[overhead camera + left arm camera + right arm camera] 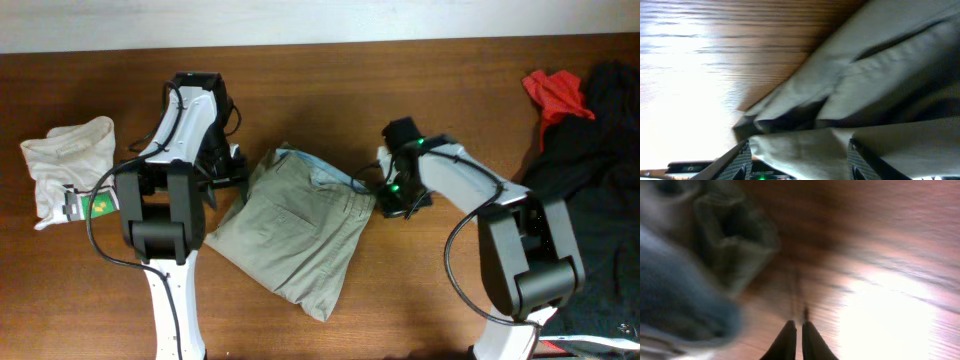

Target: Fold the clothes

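Note:
The khaki-beige trousers (290, 225) lie folded into a compact slanted bundle at the middle of the wooden table (400, 310). My left gripper (232, 170) sits at the bundle's upper left edge. In the left wrist view it (799, 150) stands open, its ribbed pads (740, 160) wide apart with a fold of the trousers (880, 60) lying between them. My right gripper (383, 190) is at the bundle's right edge. In the right wrist view it (799, 326) is shut on nothing, hanging over bare wood, with the trousers (730, 235) blurred to its left.
A small white garment (65, 165) with a green label (100, 205) lies at the far left. A black garment (590, 200) and a red one (555, 92) are heaped at the right edge. Both arm bases stand near the front edge.

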Robot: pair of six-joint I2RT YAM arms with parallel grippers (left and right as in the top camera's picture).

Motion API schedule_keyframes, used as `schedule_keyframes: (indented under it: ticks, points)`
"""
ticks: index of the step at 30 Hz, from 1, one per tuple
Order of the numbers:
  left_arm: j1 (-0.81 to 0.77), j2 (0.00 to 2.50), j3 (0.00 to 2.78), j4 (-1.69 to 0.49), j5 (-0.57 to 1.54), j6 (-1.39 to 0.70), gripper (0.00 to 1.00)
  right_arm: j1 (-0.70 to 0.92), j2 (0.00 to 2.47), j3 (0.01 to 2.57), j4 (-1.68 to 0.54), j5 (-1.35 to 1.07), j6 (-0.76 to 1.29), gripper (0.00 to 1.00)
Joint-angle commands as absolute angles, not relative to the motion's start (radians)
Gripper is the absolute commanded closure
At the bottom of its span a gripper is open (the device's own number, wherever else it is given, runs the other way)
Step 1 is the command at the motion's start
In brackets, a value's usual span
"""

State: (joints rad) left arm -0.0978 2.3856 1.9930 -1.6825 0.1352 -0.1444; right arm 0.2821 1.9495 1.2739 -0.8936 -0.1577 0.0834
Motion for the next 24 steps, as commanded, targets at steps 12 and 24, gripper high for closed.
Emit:
schedule_keyframes:
  ticks: [12, 24]
  points:
    - [-0.045, 2.218, 2.032, -1.343, 0.566, 0.163, 0.01, 0.216, 1.898, 1.703, -1.305, -0.165, 0.083, 0.39]
    - [-0.145, 2.512, 2.009, -1.291, 0.554, 0.300, 0.02, 0.216, 1.899, 1.703, -1.350, -0.164, 0.083, 0.40]
